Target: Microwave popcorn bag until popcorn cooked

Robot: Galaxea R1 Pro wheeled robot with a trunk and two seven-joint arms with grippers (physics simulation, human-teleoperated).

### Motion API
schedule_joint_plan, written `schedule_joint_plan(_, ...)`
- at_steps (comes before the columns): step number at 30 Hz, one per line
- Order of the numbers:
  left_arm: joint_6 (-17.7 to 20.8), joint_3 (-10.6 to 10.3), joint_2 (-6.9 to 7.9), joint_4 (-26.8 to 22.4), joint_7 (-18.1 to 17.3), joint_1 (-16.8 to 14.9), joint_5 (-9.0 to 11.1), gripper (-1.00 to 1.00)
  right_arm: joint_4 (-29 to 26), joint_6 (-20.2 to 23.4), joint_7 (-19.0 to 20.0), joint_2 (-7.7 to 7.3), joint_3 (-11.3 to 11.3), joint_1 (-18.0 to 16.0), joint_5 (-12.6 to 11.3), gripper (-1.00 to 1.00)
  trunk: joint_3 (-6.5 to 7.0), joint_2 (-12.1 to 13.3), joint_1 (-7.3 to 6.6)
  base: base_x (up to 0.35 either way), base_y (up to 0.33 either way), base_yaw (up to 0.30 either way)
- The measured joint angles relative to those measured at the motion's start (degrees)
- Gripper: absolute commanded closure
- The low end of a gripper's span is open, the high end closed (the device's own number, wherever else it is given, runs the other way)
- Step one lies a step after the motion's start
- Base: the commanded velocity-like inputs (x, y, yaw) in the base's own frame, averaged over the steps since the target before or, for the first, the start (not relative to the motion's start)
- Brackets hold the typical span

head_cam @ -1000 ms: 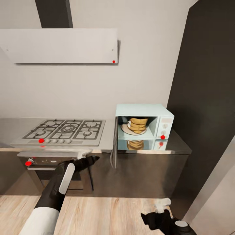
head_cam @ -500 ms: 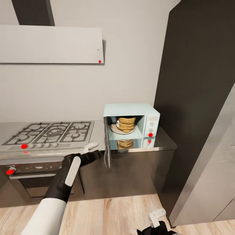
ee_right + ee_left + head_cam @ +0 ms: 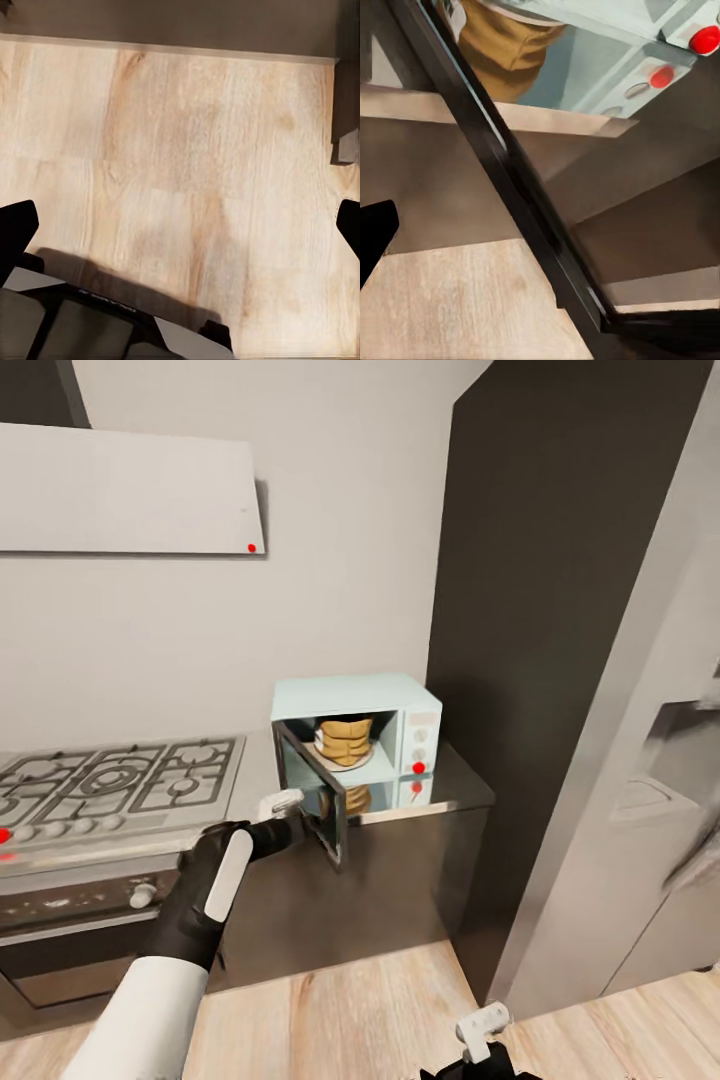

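The popcorn bag (image 3: 345, 739) stands upright inside the microwave (image 3: 358, 736), on the pale round plate (image 3: 352, 759) in its cavity; the left wrist view shows its tan side (image 3: 506, 52) past the door. The microwave sits at the right end of the surface (image 3: 452, 779), near the back wall and just beside the tall dark cabinet (image 3: 560, 610). Its door (image 3: 312, 796) hangs part-open, swung out over the front edge. The left gripper (image 3: 283, 815) is at the door's outer face, close by its free edge; whether its jaws are spread or closed cannot be told. A gas hob (image 3: 105, 783) lies toward the surface's left end. Low over the wood floor (image 3: 187, 172), the right gripper (image 3: 180, 225) has its jaws spread wide, nothing between them.
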Motion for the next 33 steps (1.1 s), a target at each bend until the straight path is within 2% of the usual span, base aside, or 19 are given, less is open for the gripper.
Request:
schedule_joint_plan(2,-0.5,-0.8,-0.11,-0.5,3.3,-0.1,-0.2,-1.00,-0.1,0.0,0.0,0.00,0.0,0.1,0.1,-1.00,0.00,0.0,0.00,0.000,0.000,-0.250)
schedule_joint_plan(6,-7.1,-5.8,-0.16,-1.2,10.8,0.6,0.1,-1.00,-0.6,0.0,0.0,0.00,0.0,0.3,0.1,-1.00,0.00,0.0,0.00,0.000,0.000,-0.222)
schedule_joint_plan(8,-9.0,-8.9,-0.44,-1.3,13.6,0.9,0.4,-1.00,-0.4,0.0,0.0,0.00,0.0,0.4,0.1,-1.00,0.00,0.0,0.00,0.000,0.000,-0.076)
schedule_joint_plan(10,-11.2,-10.2,-0.59,-1.3,14.7,1.2,0.3,-1.00,-0.1,0.0,0.0,-0.06,-0.1,0.4,0.2,-1.00,0.00,0.0,0.00,0.000,0.000,-0.025)
schedule_joint_plan(15,-13.1,-10.8,-0.55,-1.6,14.6,2.2,0.3,-1.00,2.5,0.0,-0.1,-0.59,-0.5,0.4,0.4,-1.00,0.00,0.0,0.00,0.008,0.000,-0.004)
schedule_joint_plan(16,-13.0,-10.9,-0.54,-1.8,14.5,2.2,0.3,-1.00,2.8,0.0,-0.1,-1.15,-0.5,0.4,0.8,-1.00,0.00,0.0,0.00,0.171,0.000,-0.001)
schedule_joint_plan(18,-12.9,-10.9,-0.47,-2.0,14.4,2.3,0.3,-1.00,3.2,0.1,-0.1,-3.34,-0.3,0.5,2.2,-1.00,0.00,0.0,-0.02,0.250,-0.007,0.000)
schedule_joint_plan(20,-13.0,-10.9,-0.44,-2.0,14.5,2.3,0.3,-1.00,4.2,0.3,-0.1,-4.65,-0.2,0.9,2.6,-1.00,0.00,0.0,-0.03,0.302,-0.044,0.000)
schedule_joint_plan(25,-13.0,-10.9,-0.50,-2.2,14.6,2.3,0.4,-1.00,8.6,0.5,-0.1,-5.90,0.0,1.9,3.4,-1.00,0.00,0.0,-0.03,0.316,-0.074,0.000)
schedule_joint_plan(28,-13.1,-10.9,-0.45,-2.3,14.6,2.5,0.3,-1.00,9.4,0.3,-0.2,-7.00,0.0,5.4,4.2,-1.00,-0.01,0.0,-0.01,0.119,-0.035,0.000)
schedule_joint_plan(30,-13.2,-10.9,-0.44,-2.3,14.6,2.7,0.3,-1.00,10.0,-0.1,-0.2,-8.55,0.0,7.3,4.5,-1.00,0.00,0.0,-0.01,0.035,-0.010,0.000)
schedule_joint_plan(31,-13.2,-10.9,-0.43,-2.3,14.6,2.8,0.3,-1.00,10.2,-1.2,-0.1,-9.78,0.1,8.3,4.6,-1.00,0.00,0.0,0.00,0.015,-0.004,0.000)
schedule_joint_plan(33,-13.2,-10.9,-0.43,-2.3,14.6,2.8,0.3,-1.00,10.7,-3.6,-0.1,-10.79,0.1,9.5,4.6,-1.00,0.00,0.0,-0.01,0.075,-0.027,0.000)
